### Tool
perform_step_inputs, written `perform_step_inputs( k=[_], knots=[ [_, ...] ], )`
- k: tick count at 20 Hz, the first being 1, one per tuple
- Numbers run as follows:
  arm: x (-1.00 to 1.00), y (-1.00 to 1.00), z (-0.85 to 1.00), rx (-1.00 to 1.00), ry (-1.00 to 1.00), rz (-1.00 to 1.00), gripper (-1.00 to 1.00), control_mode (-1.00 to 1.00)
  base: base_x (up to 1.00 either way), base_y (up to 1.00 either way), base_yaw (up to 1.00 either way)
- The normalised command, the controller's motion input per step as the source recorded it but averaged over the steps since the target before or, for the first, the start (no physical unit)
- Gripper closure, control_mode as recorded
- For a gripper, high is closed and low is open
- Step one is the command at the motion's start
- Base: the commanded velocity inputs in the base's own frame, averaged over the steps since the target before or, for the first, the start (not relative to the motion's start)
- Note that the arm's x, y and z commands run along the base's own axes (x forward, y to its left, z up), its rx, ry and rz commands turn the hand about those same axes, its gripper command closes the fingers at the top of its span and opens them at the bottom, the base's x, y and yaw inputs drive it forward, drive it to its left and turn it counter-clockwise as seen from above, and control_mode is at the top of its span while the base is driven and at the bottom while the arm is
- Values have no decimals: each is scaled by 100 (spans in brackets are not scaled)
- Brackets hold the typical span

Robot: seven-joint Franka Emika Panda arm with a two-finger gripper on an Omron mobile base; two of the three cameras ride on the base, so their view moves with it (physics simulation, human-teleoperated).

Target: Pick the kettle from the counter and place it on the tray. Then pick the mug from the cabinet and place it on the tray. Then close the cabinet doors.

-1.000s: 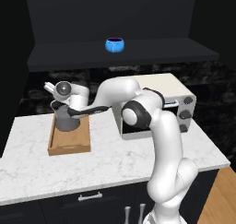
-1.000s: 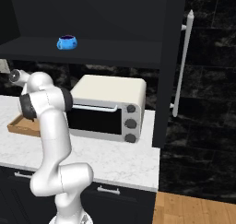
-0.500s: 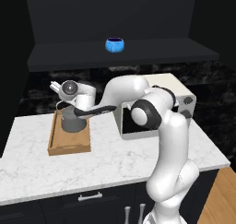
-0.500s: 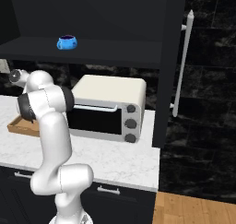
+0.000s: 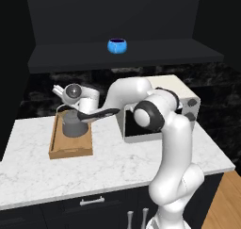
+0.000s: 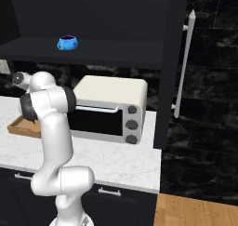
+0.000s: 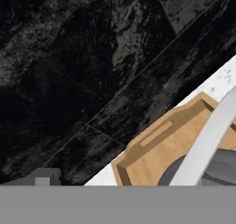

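My pincer (image 5: 70, 111) jaws apart just above the kettle (image 5: 74, 125), which sits in the tray (image 5: 70, 148) on the counter (image 5: 108, 169); mug (image 5: 117, 46) on cabinet shelf (image 5: 155, 53).

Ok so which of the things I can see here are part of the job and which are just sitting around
Part of the job:
- kettle, sitting on the tray
- tray, on the counter
- mug, on the cabinet shelf
- cabinet door, standing open
- gripper, open, above the kettle

Just sitting around:
- toaster oven
- lower drawers
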Motion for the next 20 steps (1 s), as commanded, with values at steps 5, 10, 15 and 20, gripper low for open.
perform_step_inputs(
  k=[5, 10, 15, 20],
  knots=[
    [3, 7, -20, 1, -8, 0, -100, -100, 0, 0, 0],
    [-26, 0, -2, 4, -1, 0, -100, -100, 0, 0, 0],
    [-31, 0, 0, 5, 0, -1, -100, -100, 0, 0, 0],
    [-20, 0, -14, 2, 8, 0, -100, -100, 0, 0, 0]
  ],
)
